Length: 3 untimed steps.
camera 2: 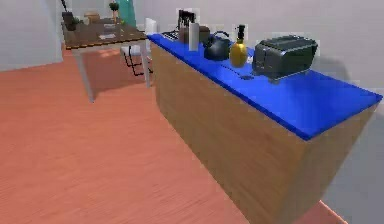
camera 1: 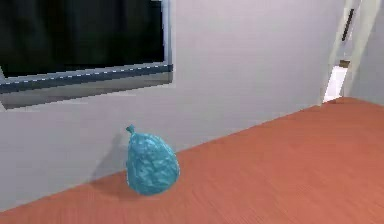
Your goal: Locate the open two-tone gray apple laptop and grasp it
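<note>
- End effector: I cannot tell its state from my screens, so I plan nothing around it for now.
- Where the open two-tone gray laptop sits I cannot tell. My best guess is the brown surface on gray legs [camera 2: 100, 38] at the upper left of the arm side view, where several dark items stand, too small to name.
- Nearer, a long blue-topped wooden surface [camera 2: 300, 100] runs from the upper middle to the right edge. It carries a black kettle [camera 2: 217, 45], a yellow bottle [camera 2: 239, 50] and a dark gray boxy toaster [camera 2: 283, 55], lined up along its far side. I judge that keeps the near edge free for work.
- In the forward view, a teal crumpled bag [camera 1: 150, 165] rests on the red-brown wooden floor [camera 1: 300, 170] close to the white wall, below a dark window with a gray frame [camera 1: 85, 40] at the upper left.
- Which way the laptop faces, and how its long axis runs, I cannot say. I judge the search is the step in hand, with a turn toward that far surface worth trying.
</note>
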Available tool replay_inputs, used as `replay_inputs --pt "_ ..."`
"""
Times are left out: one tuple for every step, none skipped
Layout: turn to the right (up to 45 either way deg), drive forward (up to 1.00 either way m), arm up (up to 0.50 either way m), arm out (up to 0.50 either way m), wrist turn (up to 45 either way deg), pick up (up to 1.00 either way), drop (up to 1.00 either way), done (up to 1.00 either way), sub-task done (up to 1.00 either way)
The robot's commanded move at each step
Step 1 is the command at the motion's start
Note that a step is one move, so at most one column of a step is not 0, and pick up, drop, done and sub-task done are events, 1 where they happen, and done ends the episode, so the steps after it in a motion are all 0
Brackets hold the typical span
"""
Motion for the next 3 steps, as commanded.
replay_inputs --pt "42.0 0.0 0.0 0.0 0.0 0.0 0.0 0.0 0.0" --pt "0.0 1.0 0.0 0.0 0.0 0.0 0.0 0.0 0.0" --pt "0.0 1.0 0.0 0.0 0.0 0.0 0.0 0.0 0.0"
